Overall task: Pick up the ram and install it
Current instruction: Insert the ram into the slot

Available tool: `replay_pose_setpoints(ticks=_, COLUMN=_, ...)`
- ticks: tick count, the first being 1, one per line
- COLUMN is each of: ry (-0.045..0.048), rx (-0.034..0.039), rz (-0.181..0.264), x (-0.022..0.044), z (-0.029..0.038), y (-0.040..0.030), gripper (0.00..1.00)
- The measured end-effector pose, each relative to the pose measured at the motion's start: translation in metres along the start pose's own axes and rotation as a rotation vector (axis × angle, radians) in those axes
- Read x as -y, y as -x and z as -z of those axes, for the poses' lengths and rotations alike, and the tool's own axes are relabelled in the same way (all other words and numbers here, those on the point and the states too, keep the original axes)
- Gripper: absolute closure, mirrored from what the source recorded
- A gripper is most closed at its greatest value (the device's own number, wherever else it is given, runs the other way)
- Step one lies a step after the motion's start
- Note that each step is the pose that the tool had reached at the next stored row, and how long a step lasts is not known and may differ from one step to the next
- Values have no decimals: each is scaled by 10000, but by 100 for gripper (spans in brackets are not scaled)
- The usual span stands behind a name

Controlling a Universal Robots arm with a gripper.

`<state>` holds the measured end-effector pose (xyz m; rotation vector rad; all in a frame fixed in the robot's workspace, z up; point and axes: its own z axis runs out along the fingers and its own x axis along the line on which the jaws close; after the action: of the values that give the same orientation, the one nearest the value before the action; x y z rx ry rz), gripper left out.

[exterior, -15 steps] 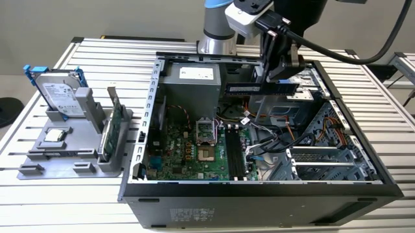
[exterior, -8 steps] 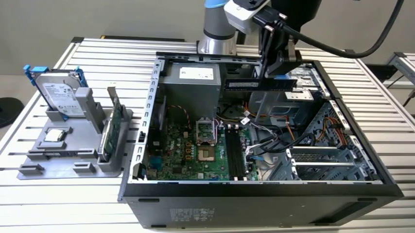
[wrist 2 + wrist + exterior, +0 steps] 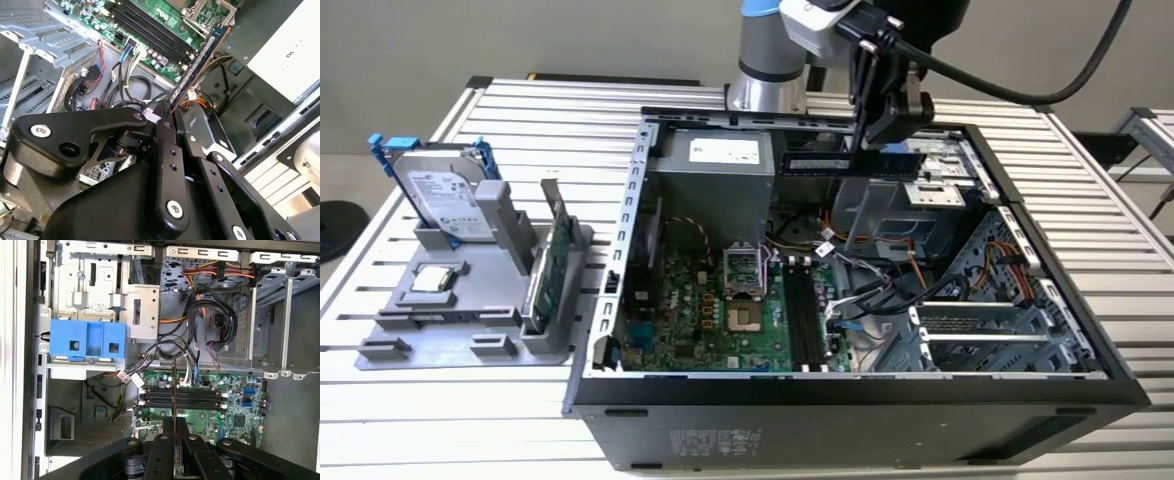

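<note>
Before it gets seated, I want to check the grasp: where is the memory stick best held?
At one short end, clamped across its two flat faces, coming in across its length, as the end effector does now. The memory stick is thin and flat, and this leaves the lower long edge free.

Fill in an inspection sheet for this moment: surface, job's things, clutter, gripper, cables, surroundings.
Surface: slatted metal table carrying an open computer case and a grey fixture tray.
Job's things: the ram is held in the air over the case's interior, not seated in the memory slots.
Clutter: hard drive and green card standing upright on the tray.
Gripper: the gripper is shut on one end of the ram.
Cables: loose bundles inside the case near the slots; a thick black cable leads off the arm.
Surroundings: a second slatted frame at the exterior view's right.
</note>
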<state>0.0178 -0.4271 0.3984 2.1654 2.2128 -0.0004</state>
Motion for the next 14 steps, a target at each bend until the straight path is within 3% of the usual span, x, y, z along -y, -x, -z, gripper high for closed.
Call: replay_pose_setpoints(ticks=14, ry=0, rx=0, rz=0, x=-9, z=-35, y=-177, gripper=100)
